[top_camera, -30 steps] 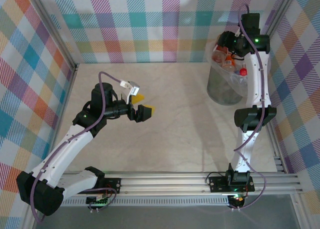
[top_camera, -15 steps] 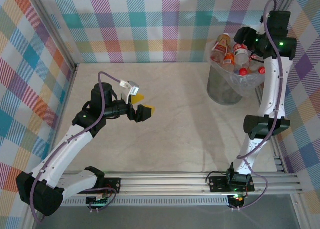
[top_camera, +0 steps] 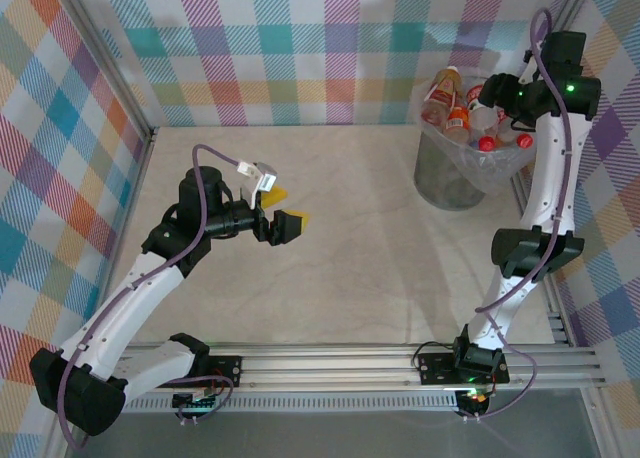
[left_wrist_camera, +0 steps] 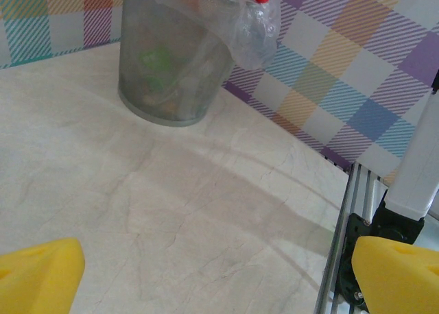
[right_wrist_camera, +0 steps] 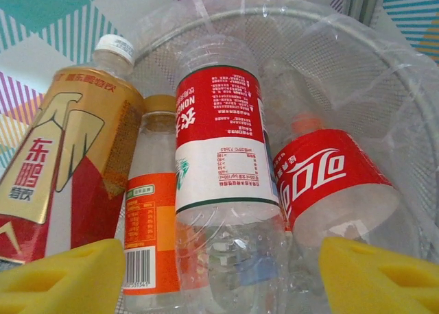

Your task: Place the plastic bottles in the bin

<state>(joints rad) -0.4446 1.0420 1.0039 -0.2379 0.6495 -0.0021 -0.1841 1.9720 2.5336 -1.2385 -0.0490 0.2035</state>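
Note:
The bin (top_camera: 445, 183), grey mesh lined with a clear bag, stands at the back right and is full of plastic bottles. A gold-labelled bottle (top_camera: 443, 90) and an orange-labelled one (top_camera: 458, 121) stick out above its rim. My right gripper (top_camera: 492, 90) hovers at the bin's right rim, open. In the right wrist view its yellow pads (right_wrist_camera: 62, 280) flank a red-and-white-labelled bottle (right_wrist_camera: 219, 142) without touching it; a red cola bottle (right_wrist_camera: 329, 184) lies beside it. My left gripper (top_camera: 285, 224) is open and empty over mid-table, facing the bin (left_wrist_camera: 171, 74).
Plaid walls close the table at the back and both sides, and the bin sits close to the right wall (top_camera: 600, 178). An aluminium rail (top_camera: 400, 363) runs along the near edge. The right arm's white link (left_wrist_camera: 418, 170) rises at the right of the left wrist view.
The right arm has drawn back to the right from above the bin, uncovering the bottles standing in it. The left arm has barely moved.

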